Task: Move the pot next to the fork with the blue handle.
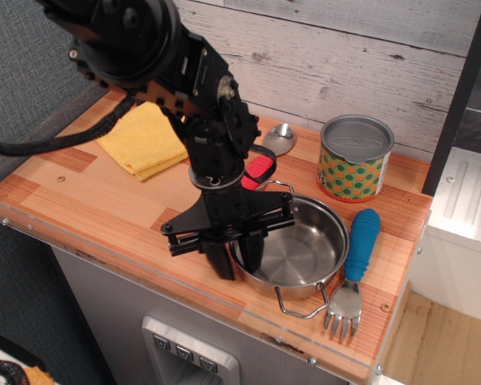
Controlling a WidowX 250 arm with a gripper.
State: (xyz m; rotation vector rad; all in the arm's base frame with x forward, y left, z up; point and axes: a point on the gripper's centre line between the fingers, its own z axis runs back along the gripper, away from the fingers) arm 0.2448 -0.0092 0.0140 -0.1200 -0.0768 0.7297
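Note:
The shiny steel pot [301, 245] sits near the front right of the wooden counter. Its front wire handle [301, 309] reaches the tines of the fork with the blue handle [359, 245], which lies just right of the pot. My black gripper [236, 258] comes down over the pot's left rim. One finger [219, 261] is outside the wall and the other is inside the bowl. It is letting go of the rim. The pot is empty.
A green-and-orange patterned tin can [355, 158] stands behind the pot. A red-handled spoon [271, 148] lies behind my arm, partly hidden. A yellow cloth [144, 140] lies at the back left. The counter's front edge [224, 309] is close to the pot.

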